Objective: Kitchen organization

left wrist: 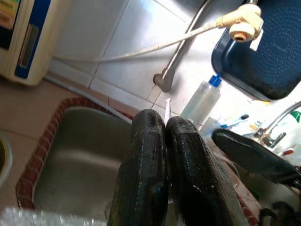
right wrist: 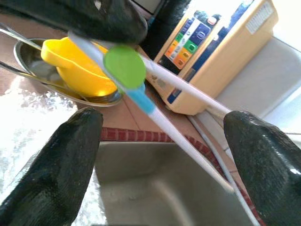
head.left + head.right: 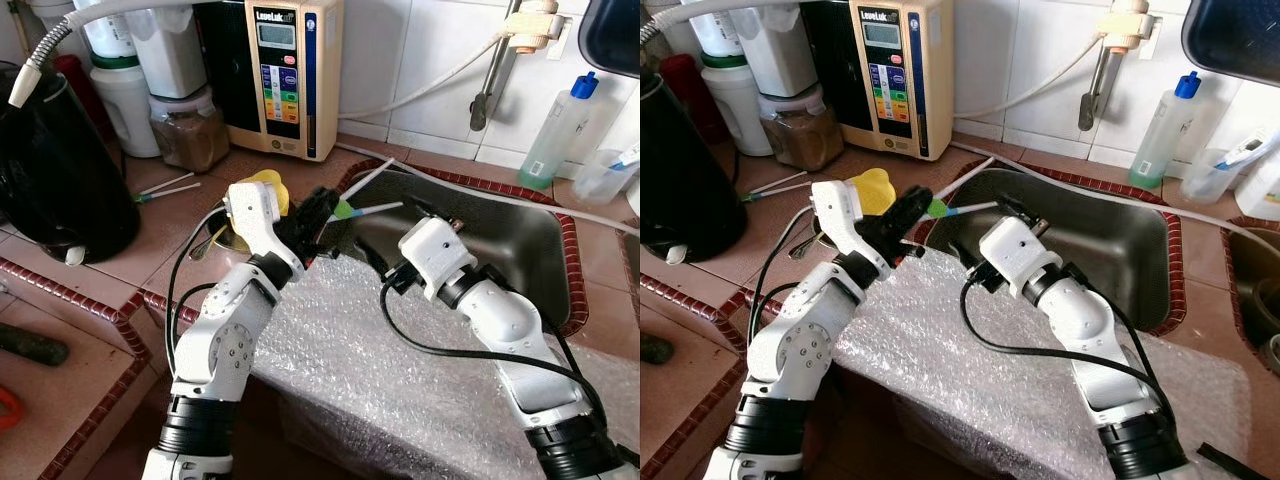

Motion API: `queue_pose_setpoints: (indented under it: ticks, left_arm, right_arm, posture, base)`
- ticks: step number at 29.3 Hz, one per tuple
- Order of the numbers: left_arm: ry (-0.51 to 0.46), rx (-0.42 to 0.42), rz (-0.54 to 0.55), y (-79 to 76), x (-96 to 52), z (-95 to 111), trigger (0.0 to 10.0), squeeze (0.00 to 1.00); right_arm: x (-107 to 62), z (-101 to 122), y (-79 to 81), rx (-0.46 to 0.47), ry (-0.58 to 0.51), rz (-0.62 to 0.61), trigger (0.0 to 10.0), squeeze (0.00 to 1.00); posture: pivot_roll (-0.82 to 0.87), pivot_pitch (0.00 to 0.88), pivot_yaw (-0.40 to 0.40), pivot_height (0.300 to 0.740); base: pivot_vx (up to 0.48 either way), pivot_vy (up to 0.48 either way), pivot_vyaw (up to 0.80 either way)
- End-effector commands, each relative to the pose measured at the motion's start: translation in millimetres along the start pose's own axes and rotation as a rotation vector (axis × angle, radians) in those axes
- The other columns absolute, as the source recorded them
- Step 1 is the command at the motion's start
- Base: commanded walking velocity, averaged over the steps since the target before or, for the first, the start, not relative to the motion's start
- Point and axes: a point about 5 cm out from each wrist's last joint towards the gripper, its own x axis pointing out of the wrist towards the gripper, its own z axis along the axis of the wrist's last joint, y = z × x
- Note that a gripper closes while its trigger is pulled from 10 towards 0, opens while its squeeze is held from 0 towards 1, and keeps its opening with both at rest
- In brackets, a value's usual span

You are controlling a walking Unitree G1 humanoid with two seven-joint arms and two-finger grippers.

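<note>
A pair of white training chopsticks (image 3: 368, 208) joined by a green disc (image 2: 124, 66) and a blue clip is pinched in my left gripper (image 3: 318, 212), which is shut on them at the sink's left rim. One white stick tip (image 1: 167, 107) pokes out between the shut black fingers. My right gripper (image 2: 164, 120) hangs open over the sink (image 3: 500, 240), one finger on each side of the chopsticks without touching them. Just behind the left gripper, a yellow cup (image 3: 268, 185) lies in a small metal bowl (image 2: 96, 98) on the counter.
Bubble wrap (image 3: 380, 340) covers the counter's front edge. A cream water ionizer (image 3: 285, 75), a jar of brown powder (image 3: 190, 130) and a black kettle (image 3: 60, 170) stand at the back left. A soap bottle (image 3: 560, 125) is behind the sink. Another pair of white chopsticks lies on the tiles.
</note>
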Motion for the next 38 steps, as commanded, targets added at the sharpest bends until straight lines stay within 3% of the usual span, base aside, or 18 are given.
queue_pose_setpoints:
  ticks: [1, 5, 6, 7, 16, 38]
  left_arm:
    - [-0.005, 0.005, -0.013, -7.3, 0.0, 3.6, 0.0, 0.00]
    - [0.006, 0.003, -0.024, -10.2, -0.7, 1.7, 0.0, 0.00]
    - [0.008, 0.003, -0.024, -10.6, -0.7, 1.1, 0.0, 0.00]
    - [0.010, 0.001, -0.027, -11.5, -0.1, 0.7, 0.0, 0.00]
    - [0.017, -0.001, -0.035, -13.8, 1.2, 0.8, 0.0, 0.00]
    - [0.018, 0.019, -0.010, -7.7, 1.1, 1.3, 0.0, 0.00]
  right_arm:
    - [6.1, 0.2, 0.5, -0.036, -0.005, -0.001, 10.0, 0.00]
    - [11.6, -3.3, -2.3, -0.050, 0.000, -0.040, 10.0, 0.00]
    - [13.9, -5.2, -2.4, -0.054, 0.009, -0.043, 4.0, 0.00]
    - [18.3, -10.6, -1.5, -0.068, 0.037, -0.039, 0.0, 0.00]
    - [25.6, -18.8, -9.1, -0.115, 0.086, -0.077, 0.0, 0.00]
    - [16.4, -33.4, -16.5, -0.150, 0.146, -0.117, 0.0, 0.00]
  posture:
    - [0.03, 0.000, 0.014, 0.740]
    - [0.03, 0.000, 0.023, 0.740]
    - [0.03, 0.000, 0.025, 0.740]
    - [0.03, 0.000, 0.026, 0.740]
    - [0.02, 0.000, 0.025, 0.740]
    - [0.01, 0.000, 0.038, 0.740]
  base:
    - [0.000, 0.000, 0.00]
    - [0.000, 0.000, 0.00]
    - [0.000, 0.000, 0.00]
    - [0.000, 0.000, 0.00]
    - [0.000, 0.000, 0.00]
    - [0.000, 0.000, 0.00]
